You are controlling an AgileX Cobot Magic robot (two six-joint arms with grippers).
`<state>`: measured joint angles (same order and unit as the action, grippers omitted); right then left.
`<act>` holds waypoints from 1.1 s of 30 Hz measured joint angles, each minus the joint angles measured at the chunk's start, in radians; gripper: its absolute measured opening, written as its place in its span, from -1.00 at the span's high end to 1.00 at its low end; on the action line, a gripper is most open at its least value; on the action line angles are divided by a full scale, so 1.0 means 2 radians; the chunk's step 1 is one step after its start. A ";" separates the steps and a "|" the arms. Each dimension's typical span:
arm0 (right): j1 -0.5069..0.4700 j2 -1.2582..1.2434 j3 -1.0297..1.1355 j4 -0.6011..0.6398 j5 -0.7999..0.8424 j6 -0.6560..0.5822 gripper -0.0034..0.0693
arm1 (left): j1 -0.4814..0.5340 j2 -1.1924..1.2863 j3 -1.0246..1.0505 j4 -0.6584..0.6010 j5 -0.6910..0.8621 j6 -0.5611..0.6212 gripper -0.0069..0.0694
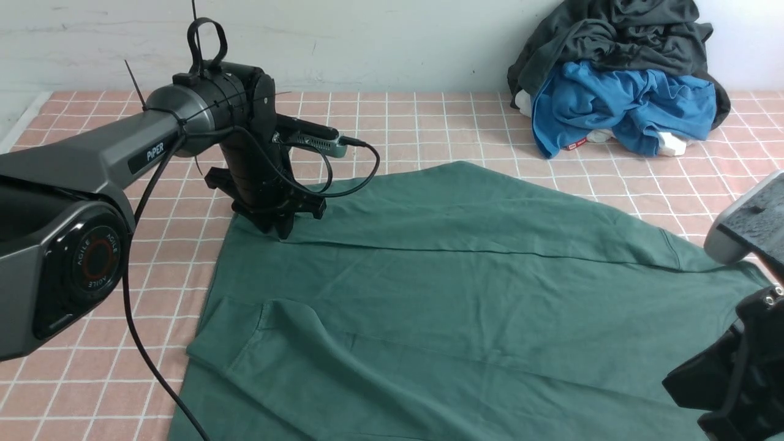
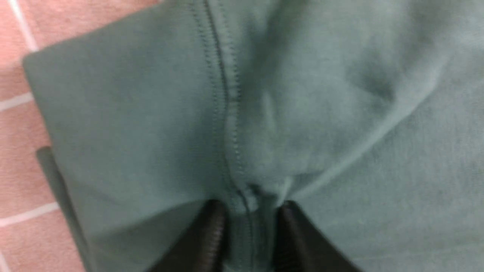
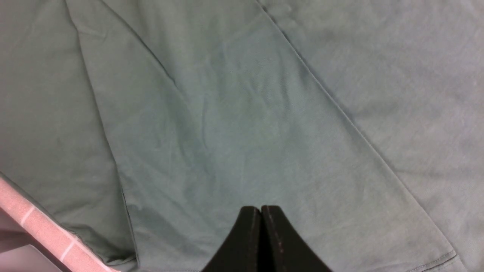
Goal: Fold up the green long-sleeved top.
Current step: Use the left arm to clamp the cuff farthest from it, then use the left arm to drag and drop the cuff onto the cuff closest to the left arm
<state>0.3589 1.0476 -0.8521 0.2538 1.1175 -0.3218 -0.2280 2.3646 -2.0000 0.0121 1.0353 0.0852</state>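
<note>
green long-sleeved top: spread flat across the centre and lower part of the front view, from the bottom left edge out to the right edge; a flap of its cloth is laid over the body at lower left, and a long fold line is seen across its upper part
left gripper: pointed down at the garment's far left corner, left of centre in the front view; the jaws are drawn nearly together on a pinched ridge of the green cloth, with a stitched seam caught between the black fingers
right gripper: fingertips pressed together with nothing between them; set over the green cloth, held clear of it
right arm: seen at the lower right corner of the front view, over the garment's right edge
tablecloth: pink with white grid lines, lying under the garment
blue garment: heaped at upper right, well apart from the green top
dark grey garment: piled on and behind the blue one, against the white wall
cable: black, hung from the left arm down to the bottom left edge
</note>
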 joint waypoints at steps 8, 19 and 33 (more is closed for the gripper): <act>0.000 0.000 0.000 0.000 0.000 0.000 0.94 | 0.000 -0.001 -0.001 0.000 0.001 0.000 0.77; 0.000 0.000 0.000 -0.010 0.000 0.000 0.94 | 0.000 -0.048 0.001 -0.006 0.069 0.000 0.77; 0.092 -0.001 0.000 -0.078 0.014 0.013 0.94 | -0.001 -0.228 0.271 -0.033 0.059 -0.001 0.77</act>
<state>0.5436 1.0465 -0.8521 0.0983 1.1460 -0.2965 -0.2308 1.9088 -1.4578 -0.0547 1.1539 0.0841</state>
